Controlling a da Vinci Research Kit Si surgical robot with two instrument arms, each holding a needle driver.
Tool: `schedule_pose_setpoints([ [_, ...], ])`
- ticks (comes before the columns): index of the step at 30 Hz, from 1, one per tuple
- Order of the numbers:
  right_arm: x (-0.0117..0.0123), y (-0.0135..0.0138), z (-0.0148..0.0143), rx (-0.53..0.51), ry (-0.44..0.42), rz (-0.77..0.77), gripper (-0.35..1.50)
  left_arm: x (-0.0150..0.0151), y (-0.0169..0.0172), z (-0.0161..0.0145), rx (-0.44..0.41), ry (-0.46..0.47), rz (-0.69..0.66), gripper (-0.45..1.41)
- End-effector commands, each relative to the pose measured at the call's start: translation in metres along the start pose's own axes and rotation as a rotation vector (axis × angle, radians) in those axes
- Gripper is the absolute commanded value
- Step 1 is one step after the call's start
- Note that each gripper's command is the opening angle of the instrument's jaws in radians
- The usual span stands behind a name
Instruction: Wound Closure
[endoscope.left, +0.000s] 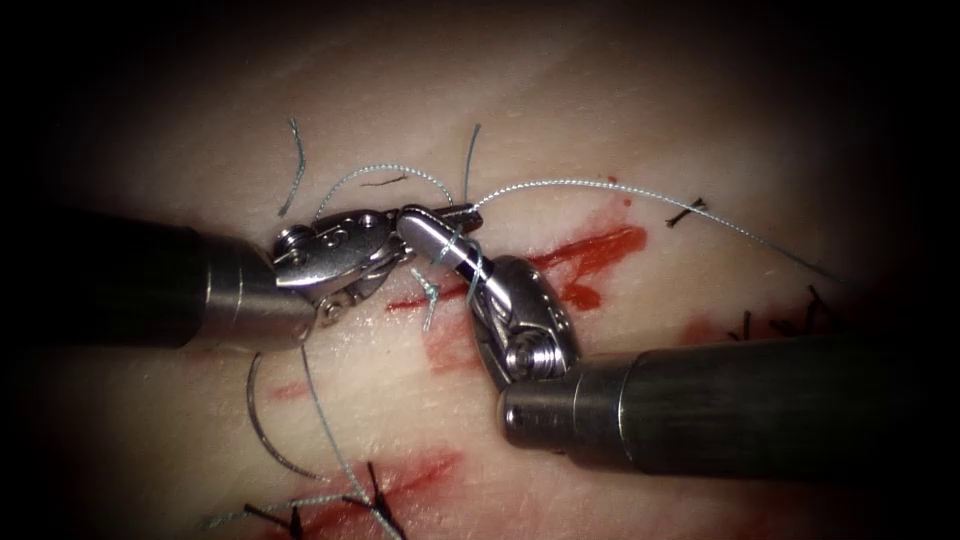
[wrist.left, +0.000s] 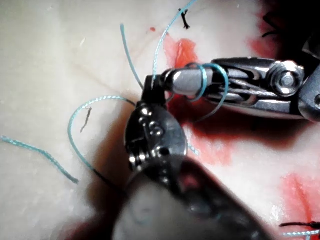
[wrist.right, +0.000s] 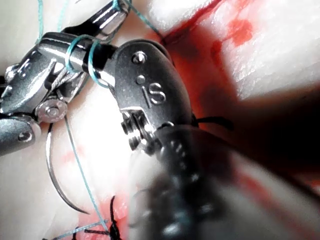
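Nearest, the needle (endoscope.left: 262, 425) lies free on the tissue (endoscope.left: 620, 130), left of the cut (endoscope.left: 590, 255), its curve running up-down and bowed left. My right pincer (endoscope.left: 425, 225) carries thread (endoscope.left: 600, 187) loops; whether it's pressed together I cannot tell. Beyond, my left pincer (endoscope.left: 455, 213) pinches thread, tips hidden.

Right tool (endoscope.left: 425, 228) jaw tips hidden where they meet the left tool (endoscope.left: 455, 213); whether thread (endoscope.left: 560, 185) end lies between either pair: cannot tell. Thread loops (wrist.right: 80, 55) cover the right tool's jaw line. Needle (endoscope.left: 262, 425) upper end runs beneath the left tool's shaft (endoscope.left: 120, 280).
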Motion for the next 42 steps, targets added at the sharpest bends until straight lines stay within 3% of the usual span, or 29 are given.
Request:
schedule_pose_setpoints([
  [1, -0.0013, 0.0000, 0.0001, -0.039, -0.015, -0.041, -0.35, -0.0006, 0.0000, 0.0005, 0.002, -0.003, 0.000, -0.45],
  [4, -0.0019, 0.0002, 0.0000, -0.120, -0.059, -0.113, -0.35, -0.0006, 0.0000, 0.0005, 0.006, -0.011, 0.013, -0.45],
  [11, -0.0018, 0.0006, -0.0001, -0.305, -0.071, -0.205, -0.35, -0.0004, 0.0002, 0.0004, 0.006, -0.012, 0.034, -0.45],
  [28, -0.0015, 0.0013, 0.0003, -0.620, -0.004, -0.368, -0.35, 0.0000, 0.0009, 0.0005, 0.002, -0.022, 0.070, -0.45],
  [34, -0.0016, 0.0008, 0.0001, -0.696, 0.023, -0.396, -0.35, 0.0005, 0.0009, 0.0004, 0.010, -0.020, 0.071, -0.45],
  [42, -0.0018, -0.0002, -0.0001, -0.643, -0.001, -0.368, -0.35, 0.0011, 0.0006, 0.0005, 0.056, -0.003, 0.062, -0.45],
])
